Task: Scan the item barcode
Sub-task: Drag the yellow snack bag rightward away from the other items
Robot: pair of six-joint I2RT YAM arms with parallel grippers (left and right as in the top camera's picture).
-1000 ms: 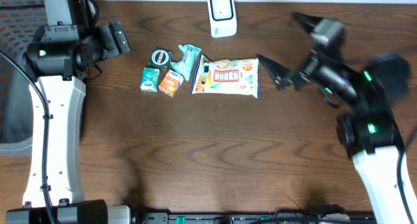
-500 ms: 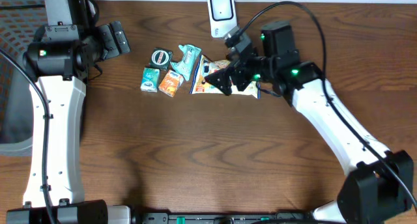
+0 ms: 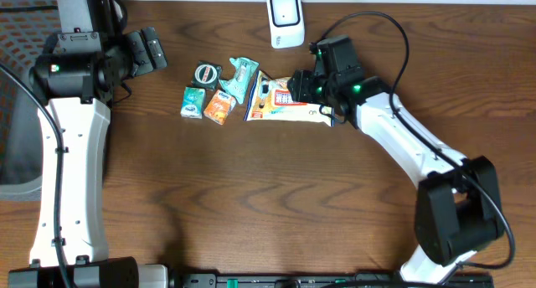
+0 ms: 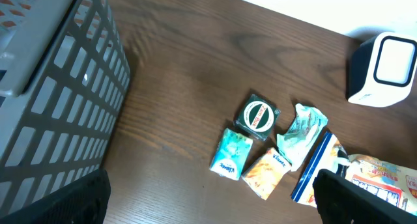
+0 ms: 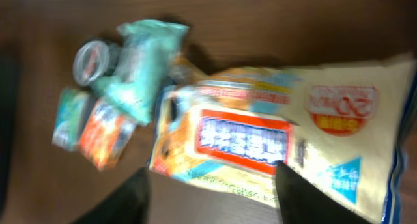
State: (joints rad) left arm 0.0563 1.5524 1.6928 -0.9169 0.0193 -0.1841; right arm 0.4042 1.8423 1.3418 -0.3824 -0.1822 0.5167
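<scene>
Right wrist view puts the right hand (image 5: 218,191) at half width, its two fingers (image 5: 133,198) set either side of a stretch of the bag (image 5: 260,139). The picture is blurred. The bag looks flat and unpinched, so I read no grip yet.

From overhead, that hand (image 3: 297,87) sits just below the scanner (image 3: 285,18) and slightly to its right, over the bag's upper half. The bag (image 3: 268,105) lies on the surface (image 3: 251,204) just below the scanner, printed face up. No barcode can be made out on the side that shows.

Further from the scanner, down and to its left, sit a teal packet (image 3: 241,77), a square dark pack with a round label (image 3: 204,73) and two small packs (image 3: 193,102) (image 3: 219,106), close together. The packet is right at the bag's edge.

Well left of the scanner, the left hand (image 3: 149,49) hangs wide and empty; its own camera shows nothing between its fingers (image 4: 52,198) and a grey basket (image 4: 52,107) at the far side.

The step in hand looks like the grasp on the bag, with the scan not yet begun. Next, the right hand must close firmly on the film without dragging the teal packet along. It must then lift the bag clear and turn whichever face carries the barcode toward the scanner's window. Slippery, floppy film may sag or slide in a shallow pinch.
</scene>
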